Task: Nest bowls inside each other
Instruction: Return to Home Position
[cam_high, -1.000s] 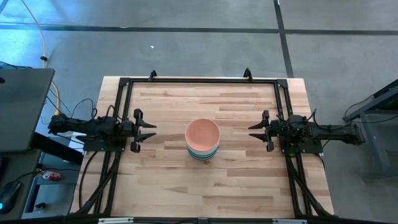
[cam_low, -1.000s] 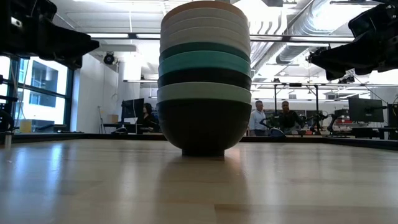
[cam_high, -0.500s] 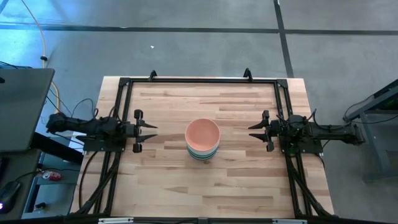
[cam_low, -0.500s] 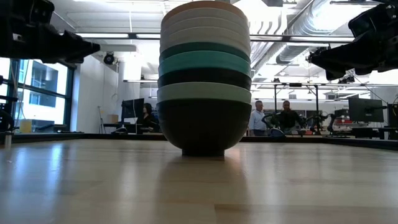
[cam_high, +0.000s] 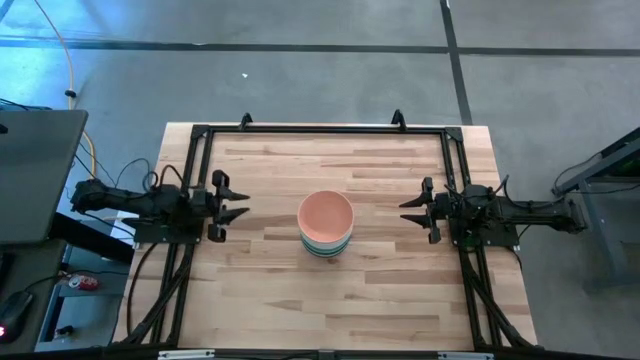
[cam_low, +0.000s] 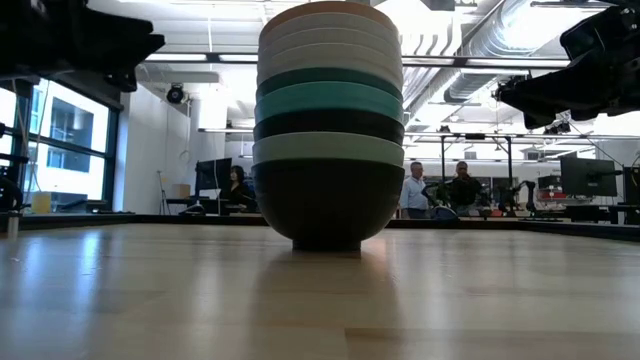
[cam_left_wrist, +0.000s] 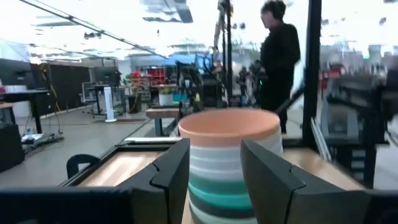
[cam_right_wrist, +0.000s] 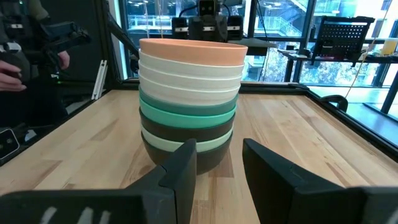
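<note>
The bowls (cam_high: 326, 218) stand nested mid-surface (cam_high: 300, 300), salmon pink on top. My left pincer (cam_high: 236, 207) and right pincer (cam_high: 408, 212) flank them, fingers apart.

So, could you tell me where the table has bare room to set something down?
Bare wood lies between the bowl stack and the left gripper, between it and the right gripper, and along both long table edges. Only the centre is taken.

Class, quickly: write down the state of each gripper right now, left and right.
Left gripper: open, empty, left of the bowl stack.
Right gripper: open, empty, right of the stack.
</note>
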